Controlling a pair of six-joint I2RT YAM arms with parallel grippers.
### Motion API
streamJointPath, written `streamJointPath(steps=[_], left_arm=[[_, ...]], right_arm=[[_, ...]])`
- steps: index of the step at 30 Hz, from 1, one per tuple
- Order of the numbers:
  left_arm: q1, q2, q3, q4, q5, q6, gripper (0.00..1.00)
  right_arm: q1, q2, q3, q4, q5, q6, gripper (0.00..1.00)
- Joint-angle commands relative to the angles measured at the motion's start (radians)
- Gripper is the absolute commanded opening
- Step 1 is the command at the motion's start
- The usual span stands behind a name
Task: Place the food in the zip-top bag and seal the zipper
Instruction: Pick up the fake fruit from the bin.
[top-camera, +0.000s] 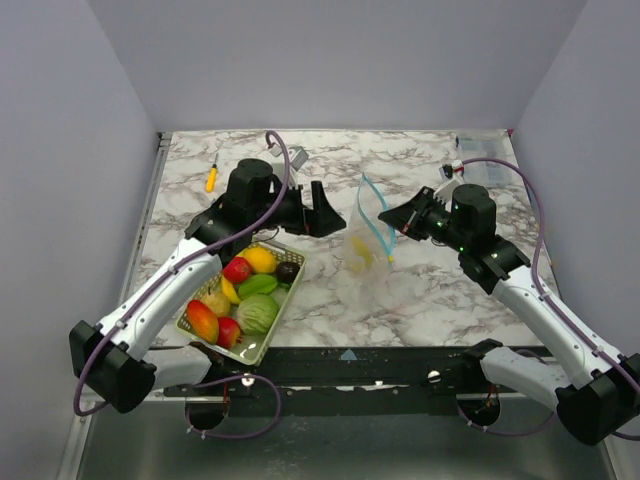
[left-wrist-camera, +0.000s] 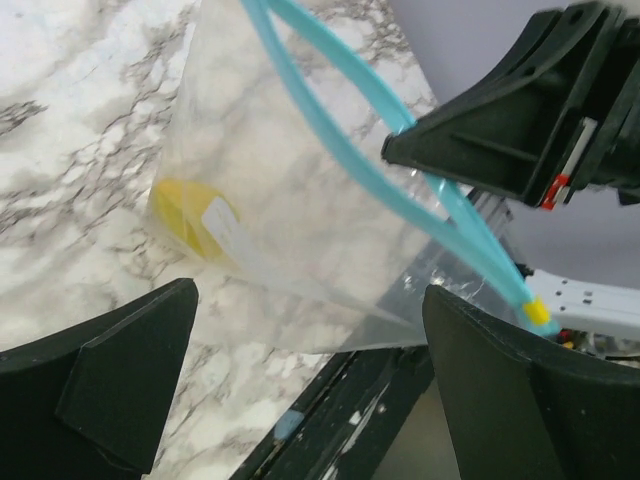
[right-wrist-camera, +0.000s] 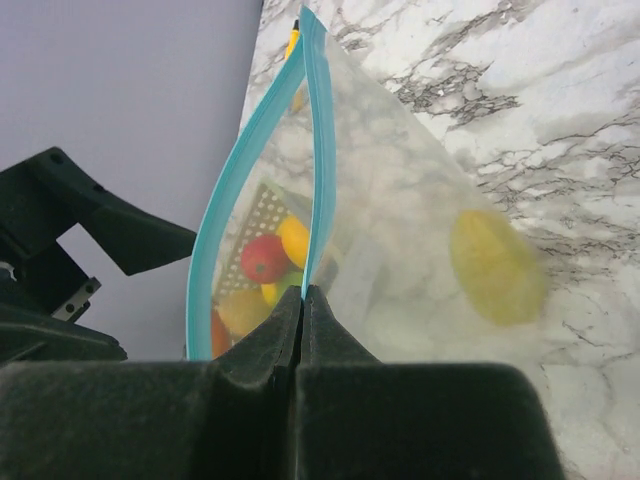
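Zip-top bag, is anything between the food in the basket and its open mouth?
Nothing visible lies between the basket and the zip-top bag. The open left gripper sits beside the mouth, and the right gripper pinches the zipper, holding it open.

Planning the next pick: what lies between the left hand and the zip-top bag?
Only bare marble table separates the left hand and zip-top bag, seen in the top view.

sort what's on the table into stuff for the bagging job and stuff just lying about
For the job: zip-top bag, its blue zipper, yellow food inside it, food in the green basket, right hand pinching the rim, open left hand.
Lying about: yellow-handled tool, clear plastic bin at the far right corner.
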Motion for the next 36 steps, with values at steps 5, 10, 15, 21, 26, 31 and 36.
streamJointPath(steps=[5,10,15,21,26,31,36], left_arm=[[0.021,-0.188,-0.160,-0.239,-0.225,0.163,0.96],[0.024,-0.255,-0.286,-0.287,-0.386,0.158,0.95],[0.041,-0.206,-0.356,-0.268,-0.483,0.062,0.91],[0.107,-0.085,-0.404,-0.151,-0.458,-0.133,0.81],[0.167,-0.013,-0.436,-0.083,-0.443,-0.280,0.75],[0.171,0.048,-0.441,-0.059,-0.408,-0.327,0.73],[0.171,0.077,-0.450,-0.041,-0.370,-0.340,0.70]], right_arm=[[0.008,0.013,0.006,0.006,0.019,-0.031,0.01],[0.008,0.018,-0.001,0.006,0.020,-0.037,0.01],[0.008,0.015,-0.001,0.002,0.028,-0.044,0.01],[0.009,0.000,-0.001,-0.019,0.041,-0.050,0.01],[0.009,-0.023,-0.004,-0.046,0.070,-0.058,0.01],[0.009,-0.027,-0.004,-0.052,0.076,-0.063,0.00],[0.009,-0.017,-0.004,-0.048,0.075,-0.066,0.01]])
